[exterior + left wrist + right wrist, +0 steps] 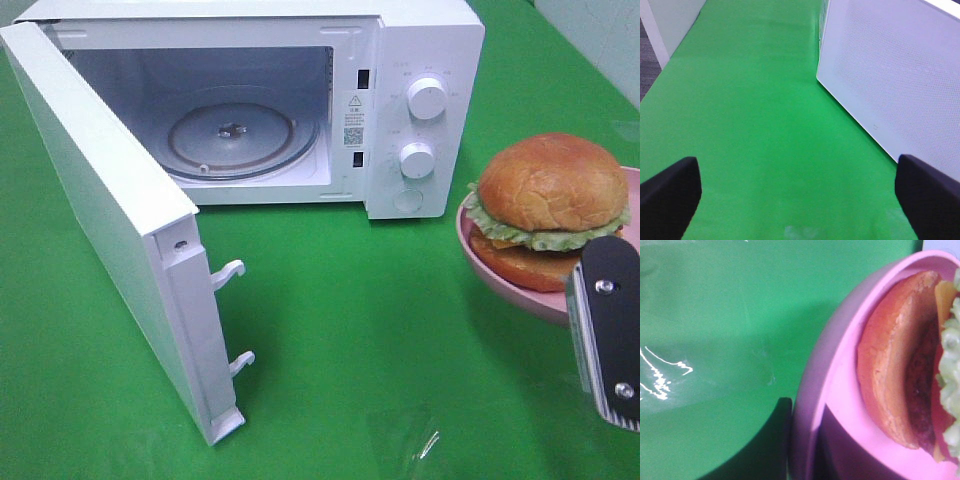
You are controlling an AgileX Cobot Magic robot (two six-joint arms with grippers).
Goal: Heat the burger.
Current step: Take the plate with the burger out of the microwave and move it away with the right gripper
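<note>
1. You've got a white microwave (300,100) at the back of the green table (350,330), door (110,220) swung wide open to the left of the exterior view.
2. Inside you can see the glass turntable (235,135), bare. Two white latch hooks (232,272) stick out of the door's free edge.
3. Control panel on the microwave's right side: two round white knobs, upper (427,99) and lower (417,160), plus a round button (408,200) under them.
4. The burger (548,210) sits on a pink plate (500,280) to the right of the microwave, well apart from it. Glossy bun on top, frilly lettuce edge, orange-brown bottom layer.
5. Plate looks raised off the table; hard to confirm from the exterior view alone.
6. Your right gripper (607,335) shows as a black finger at the plate's near rim, low right. Right wrist view is filled with the plate rim (812,390) and the burger's bottom bun (890,370) up close. Jaws are nearly closed and pinched on the plate rim, though the contact itself is out of view.
7. Your left gripper (797,192) is spread fully wide, two black fingertips (667,192) at the edges of the left wrist view, nothing between them but green table (765,125).
8. Left gripper is near the outside of the door (895,75), not touching it.
</note>
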